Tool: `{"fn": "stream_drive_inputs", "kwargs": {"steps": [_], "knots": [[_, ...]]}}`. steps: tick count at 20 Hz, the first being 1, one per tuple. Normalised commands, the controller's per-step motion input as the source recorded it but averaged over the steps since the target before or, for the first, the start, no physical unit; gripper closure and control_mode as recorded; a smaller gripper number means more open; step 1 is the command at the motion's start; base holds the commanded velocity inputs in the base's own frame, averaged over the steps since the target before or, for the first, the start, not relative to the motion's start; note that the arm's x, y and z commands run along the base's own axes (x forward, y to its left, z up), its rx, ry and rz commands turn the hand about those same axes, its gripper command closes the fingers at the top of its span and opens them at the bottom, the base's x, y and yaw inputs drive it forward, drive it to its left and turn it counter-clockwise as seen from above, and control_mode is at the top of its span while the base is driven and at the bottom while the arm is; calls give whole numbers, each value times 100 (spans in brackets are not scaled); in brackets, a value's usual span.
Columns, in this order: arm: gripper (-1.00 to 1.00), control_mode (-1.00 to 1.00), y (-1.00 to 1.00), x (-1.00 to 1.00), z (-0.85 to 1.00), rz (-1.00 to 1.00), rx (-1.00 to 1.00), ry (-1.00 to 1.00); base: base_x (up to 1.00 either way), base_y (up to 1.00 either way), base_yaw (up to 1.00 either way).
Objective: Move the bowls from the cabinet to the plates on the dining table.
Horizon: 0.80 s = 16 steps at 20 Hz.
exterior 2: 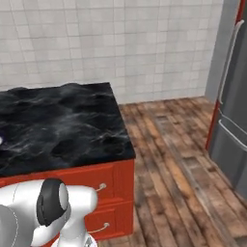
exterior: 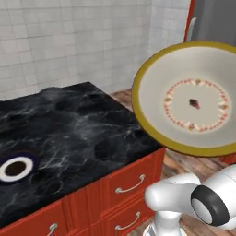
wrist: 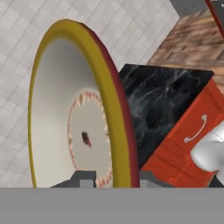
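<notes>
Carrying step in hand: cream bowl held aloft on edge, rim pinched between the fingers, off the right end of the worktop. Next, by judgement: swing left toward the blue-rimmed plate near the worktop's front edge, level out, lower.

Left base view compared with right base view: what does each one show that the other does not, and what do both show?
Left base view: the cream bowl held high and tilted, and the blue-rimmed plate on the table. Right base view: a long stretch of wooden floor. Both: the black marble dining table with red drawers, the tiled wall, and a grey refrigerator.
</notes>
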Motion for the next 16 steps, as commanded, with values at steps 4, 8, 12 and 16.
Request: {"fn": "stream_drive_inputs", "kwargs": {"steps": [4,8,12,16], "knots": [[100,100,0,0,0,0,0,0,0,5,48],[100,100,0,0,0,0,0,0,0,4,48],[100,100,0,0,0,0,0,0,-13,76,14],[100,100,0,0,0,0,0,0,-11,100,2]]}}
